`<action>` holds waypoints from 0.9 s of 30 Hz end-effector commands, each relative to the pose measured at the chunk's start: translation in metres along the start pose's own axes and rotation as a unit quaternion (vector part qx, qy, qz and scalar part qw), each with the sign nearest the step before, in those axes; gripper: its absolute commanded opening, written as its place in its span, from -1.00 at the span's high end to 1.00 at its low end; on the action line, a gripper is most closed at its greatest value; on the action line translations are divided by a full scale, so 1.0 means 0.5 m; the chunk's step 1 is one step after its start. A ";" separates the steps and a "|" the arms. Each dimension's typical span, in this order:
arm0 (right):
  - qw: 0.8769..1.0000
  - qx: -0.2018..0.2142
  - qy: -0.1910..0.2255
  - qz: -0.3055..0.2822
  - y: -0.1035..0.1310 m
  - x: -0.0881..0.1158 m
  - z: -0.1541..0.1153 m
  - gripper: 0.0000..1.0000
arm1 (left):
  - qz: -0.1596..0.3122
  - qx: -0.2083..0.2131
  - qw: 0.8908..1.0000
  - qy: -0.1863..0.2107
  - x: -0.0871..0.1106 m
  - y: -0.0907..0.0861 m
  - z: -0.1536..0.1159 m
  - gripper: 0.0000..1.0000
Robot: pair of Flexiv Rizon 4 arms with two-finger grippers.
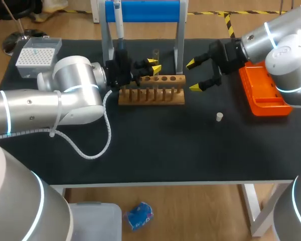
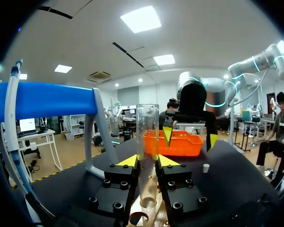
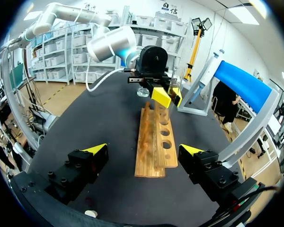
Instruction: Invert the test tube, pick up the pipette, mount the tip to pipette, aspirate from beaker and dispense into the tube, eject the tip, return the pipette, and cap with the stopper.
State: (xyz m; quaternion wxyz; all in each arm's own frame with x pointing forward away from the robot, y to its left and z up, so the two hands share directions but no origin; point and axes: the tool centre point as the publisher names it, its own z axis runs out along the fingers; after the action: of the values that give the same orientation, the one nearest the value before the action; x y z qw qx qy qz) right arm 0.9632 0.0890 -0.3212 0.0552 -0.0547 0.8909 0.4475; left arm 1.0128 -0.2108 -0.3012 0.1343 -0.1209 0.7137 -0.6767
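A clear glass test tube (image 2: pixel 147 135) stands upright between the fingers of my left gripper (image 2: pixel 147 161), which is opening around it just above the wooden rack (image 1: pixel 151 91). In the head view that gripper (image 1: pixel 153 66) is over the rack's left end. My right gripper (image 1: pixel 192 75) hangs open and empty off the rack's right end, facing along the rack (image 3: pixel 156 142) toward the left gripper (image 3: pixel 166 97). The pipette (image 1: pixel 119 22) hangs on the blue stand (image 1: pixel 143 11). A small white stopper (image 1: pixel 219 117) lies on the mat right of the rack. A glass beaker (image 1: pixel 155 52) sits beyond the rack's left end.
The white tip box (image 1: pixel 36 55) sits at the back left. An orange tray (image 1: pixel 263 90) lies at the right under my right arm. The stand's metal legs (image 1: pixel 179 47) rise just behind the rack. Bare black mat (image 1: pixel 165 145) lies in front of the rack.
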 end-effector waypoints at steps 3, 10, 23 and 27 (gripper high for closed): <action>1.000 0.000 0.001 0.000 -0.001 -0.001 0.000 -1.00 | 0.004 -0.005 1.000 -0.014 0.004 -0.004 -0.017 -1.00; 1.000 0.000 0.001 0.000 -0.001 -0.001 0.000 -1.00 | 0.003 -0.043 0.998 -0.046 0.011 -0.024 -0.095 -1.00; 1.000 0.000 0.001 0.000 -0.001 -0.001 0.000 -1.00 | -0.017 -0.096 0.991 -0.090 0.011 -0.075 -0.240 -1.00; 1.000 0.000 0.001 0.000 -0.001 -0.001 0.000 -1.00 | -0.041 -0.108 0.986 -0.121 0.008 -0.093 -0.284 -1.00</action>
State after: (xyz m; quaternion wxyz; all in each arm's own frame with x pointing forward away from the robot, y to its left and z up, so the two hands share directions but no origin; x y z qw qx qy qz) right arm 0.9632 0.0890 -0.3212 0.0552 -0.0546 0.8909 0.4475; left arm 0.9784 -0.1043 -0.2637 0.1693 -0.2212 0.7569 -0.5911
